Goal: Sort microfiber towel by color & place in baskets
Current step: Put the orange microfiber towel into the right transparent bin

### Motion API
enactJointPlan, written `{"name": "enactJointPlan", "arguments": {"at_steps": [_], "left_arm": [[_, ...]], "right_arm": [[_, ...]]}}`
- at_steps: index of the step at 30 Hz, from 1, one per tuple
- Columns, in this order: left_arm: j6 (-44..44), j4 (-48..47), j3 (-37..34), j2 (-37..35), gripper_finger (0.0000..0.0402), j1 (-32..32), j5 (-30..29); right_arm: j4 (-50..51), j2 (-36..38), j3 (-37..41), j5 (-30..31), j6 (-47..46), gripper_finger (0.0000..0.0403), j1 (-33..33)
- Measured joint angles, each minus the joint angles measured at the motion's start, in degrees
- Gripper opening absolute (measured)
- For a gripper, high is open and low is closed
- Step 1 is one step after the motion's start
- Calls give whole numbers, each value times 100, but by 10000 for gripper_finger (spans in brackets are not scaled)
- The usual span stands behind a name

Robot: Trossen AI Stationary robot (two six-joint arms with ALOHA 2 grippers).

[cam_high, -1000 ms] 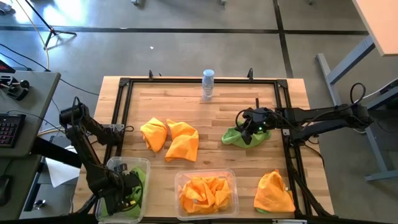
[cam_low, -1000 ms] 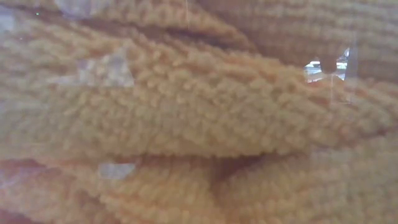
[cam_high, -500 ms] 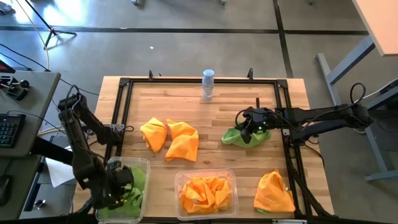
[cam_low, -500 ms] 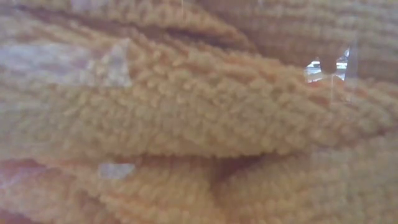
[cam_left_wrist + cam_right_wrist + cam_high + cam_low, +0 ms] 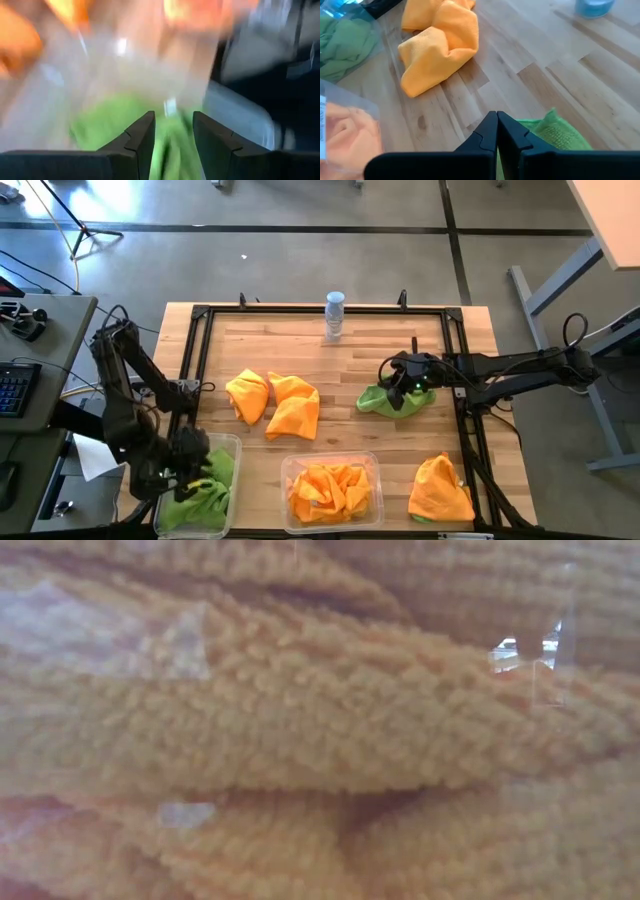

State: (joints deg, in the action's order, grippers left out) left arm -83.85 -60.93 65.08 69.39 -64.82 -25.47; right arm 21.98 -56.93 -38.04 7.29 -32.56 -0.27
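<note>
We note the left gripper [image 5: 188,465] above the narrower basket [image 5: 232,442], fingers parted and empty over green towels [image 5: 205,492] already sorted there. Right gripper [image 5: 408,388] hovers shut and empty over a green towel [image 5: 385,400] mid-table, likely bound there. Orange towels [image 5: 330,488] fill the wider basket [image 5: 330,463].

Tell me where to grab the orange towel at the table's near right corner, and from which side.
Judging by the high view, pinch the raised peak of the orange towel, coming straight down. It sits bunched into a cone, so the top fold gives the fingers something to close on. The right gripper, above the green towel, is nearest.
</note>
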Motion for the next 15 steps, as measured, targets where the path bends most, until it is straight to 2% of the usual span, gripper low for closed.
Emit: {"name": "enactJointPlan", "arguments": {"at_steps": [4,8,11,15], "left_arm": [[91,-200,0,-34,119,203,-1794],[442,-243,0,-33,119,819,-2818],[698,-234,0,-33,119,1500,-2762],[1482,-100,0,17,115,2570,-1827]], "right_arm": [[-2,0,0,282,0,0,0],[-2,0,0,457,-59,0,0],[-2,0,0,464,-58,0,0],[-6,0,0,461,-48,0,0]]}}
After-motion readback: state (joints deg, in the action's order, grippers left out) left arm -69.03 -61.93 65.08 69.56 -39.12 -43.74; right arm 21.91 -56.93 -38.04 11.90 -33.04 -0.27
